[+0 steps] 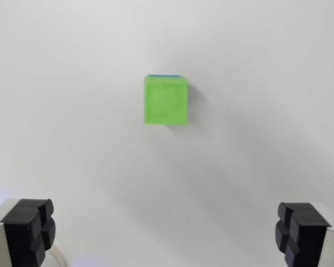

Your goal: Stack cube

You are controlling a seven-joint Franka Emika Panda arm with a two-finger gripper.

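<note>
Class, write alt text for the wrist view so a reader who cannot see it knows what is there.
A green cube sits on a plain white surface, seen from above, with a thin blue edge showing along its top side, apparently another cube beneath it. The tool is open and empty, its two black fingertips at the bottom corners, well apart from the cube.

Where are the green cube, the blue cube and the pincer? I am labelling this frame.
green cube (166, 100), wrist view, middle of its top face.
blue cube (163, 75), wrist view, thin edge showing above the green one.
pincer (166, 233), wrist view, midway between its two black fingertips, which stand wide apart.
</note>
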